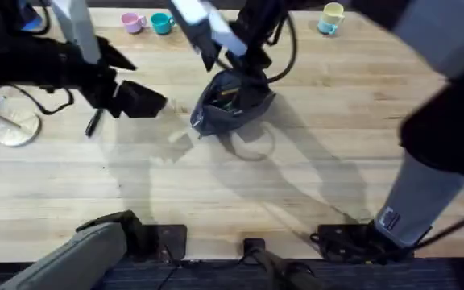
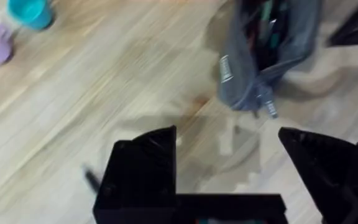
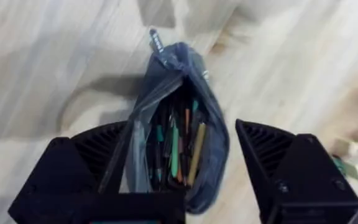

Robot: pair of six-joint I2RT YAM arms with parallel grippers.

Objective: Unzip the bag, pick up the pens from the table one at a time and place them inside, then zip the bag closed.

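Your bag (image 1: 230, 101) sits unzipped on the desk (image 1: 296, 177) toward the far middle, mouth gaping, with several pens (image 3: 178, 146) standing inside. Your right claw (image 3: 185, 162) hangs directly above the bag, fingers spread wide around its opening and gripping nothing. Your left claw (image 2: 229, 168) hovers beside the bag, parted and empty. One dark pen (image 1: 93, 122) lies on the desk at the left.
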